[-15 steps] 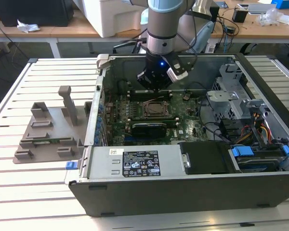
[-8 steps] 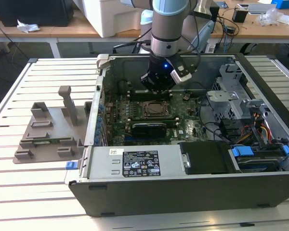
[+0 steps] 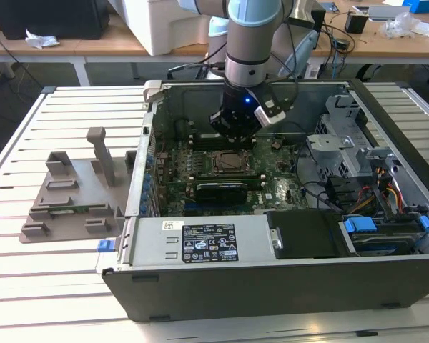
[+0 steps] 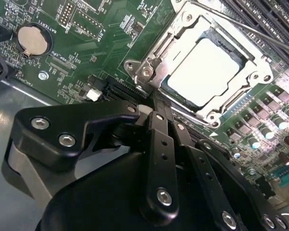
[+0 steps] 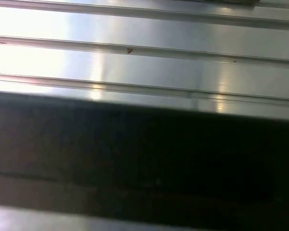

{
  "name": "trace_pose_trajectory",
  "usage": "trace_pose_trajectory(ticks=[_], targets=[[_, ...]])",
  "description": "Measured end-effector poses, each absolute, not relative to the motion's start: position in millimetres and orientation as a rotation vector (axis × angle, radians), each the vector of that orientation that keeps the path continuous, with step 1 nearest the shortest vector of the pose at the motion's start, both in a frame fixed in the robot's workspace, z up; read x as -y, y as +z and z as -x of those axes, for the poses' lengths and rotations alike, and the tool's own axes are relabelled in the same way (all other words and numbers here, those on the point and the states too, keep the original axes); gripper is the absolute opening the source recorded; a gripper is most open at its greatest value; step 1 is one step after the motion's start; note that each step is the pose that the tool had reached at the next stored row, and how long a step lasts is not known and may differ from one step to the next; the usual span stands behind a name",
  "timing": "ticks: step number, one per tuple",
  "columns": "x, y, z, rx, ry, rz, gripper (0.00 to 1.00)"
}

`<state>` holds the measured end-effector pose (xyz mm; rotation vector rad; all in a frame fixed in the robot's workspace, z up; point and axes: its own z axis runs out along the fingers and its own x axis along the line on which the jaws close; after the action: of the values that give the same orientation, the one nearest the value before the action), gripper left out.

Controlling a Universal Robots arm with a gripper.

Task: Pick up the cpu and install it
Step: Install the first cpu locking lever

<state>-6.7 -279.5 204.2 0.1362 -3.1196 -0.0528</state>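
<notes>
Gripper (image 4: 156,103) fingers pressed together with nothing between them, hovering just beside the socket frame (image 4: 154,72) at center of the second wrist view. Cpu (image 4: 204,72) seated flat inside that socket, upper right of frame, on the green motherboard (image 4: 77,48) within the open computer case (image 3: 272,279).

cpu (image 4: 204,72): small flat square chip, pale silvery metal top, lying flat and seated inside the motherboard socket (image 4: 160,62), the socket's metal frame around its edges. In exterior view it's barely discernible within the socket.
</notes>
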Motion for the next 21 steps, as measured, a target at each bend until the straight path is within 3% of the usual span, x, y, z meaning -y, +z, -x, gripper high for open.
trace_pose_trajectory(ticks=[10, 15, 21], targets=[[279.5, 210.8, 6.2, 3.12, -0.048, -0.138, 0.11], [287.2, 211.9, 6.2, 3.117, 0.051, -0.137, 0.11], [311.7, 211.8, 6.2, 3.116, 0.073, -0.137, 0.11]])
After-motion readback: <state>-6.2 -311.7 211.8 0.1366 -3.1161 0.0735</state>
